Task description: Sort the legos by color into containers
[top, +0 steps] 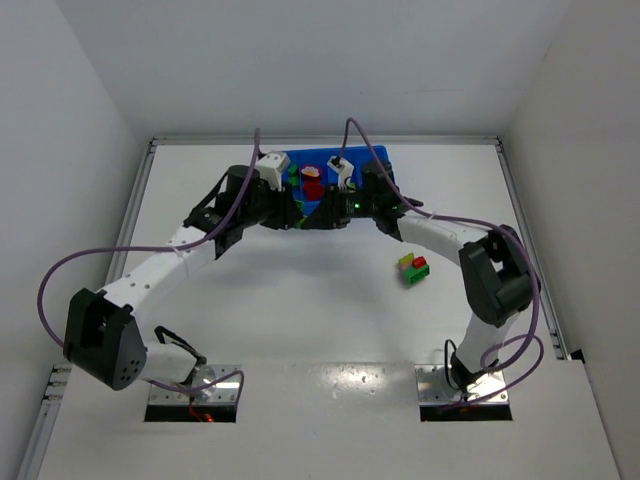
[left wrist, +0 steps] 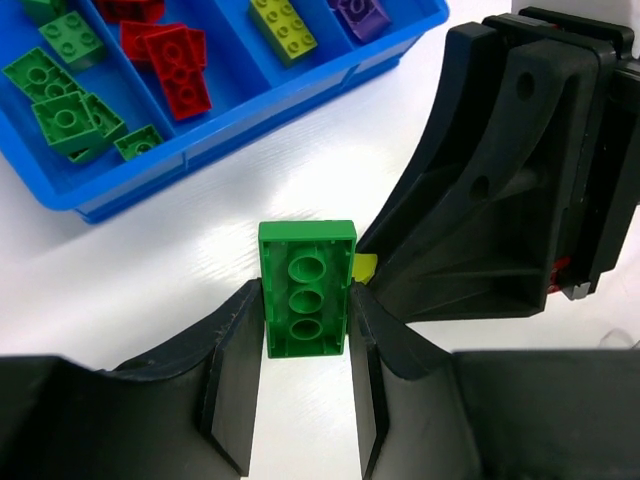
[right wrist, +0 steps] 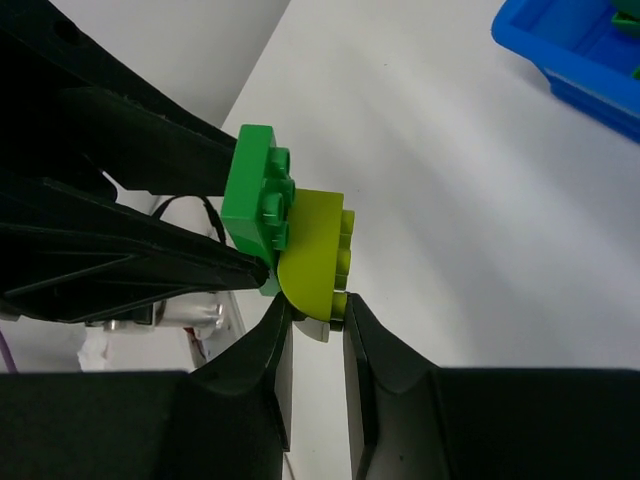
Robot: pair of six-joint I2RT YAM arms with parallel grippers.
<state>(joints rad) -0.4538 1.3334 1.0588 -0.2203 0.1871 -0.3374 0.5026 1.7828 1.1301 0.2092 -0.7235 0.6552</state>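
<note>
Well in front of the blue tray (left wrist: 230, 140), toward its right, a clump of legos (top: 413, 268) lies loose. Just before the tray, our left gripper (left wrist: 305, 302) pinches a green brick (left wrist: 305, 285) and our right gripper (right wrist: 315, 310) pinches the yellow-green brick (right wrist: 315, 245) joined to it. Inside the tray lie sorted bricks (left wrist: 175, 70): green, red, yellow, purple.

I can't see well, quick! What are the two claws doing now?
Left gripper: shut on the green brick.
Right gripper: shut on the yellow brick.
</note>
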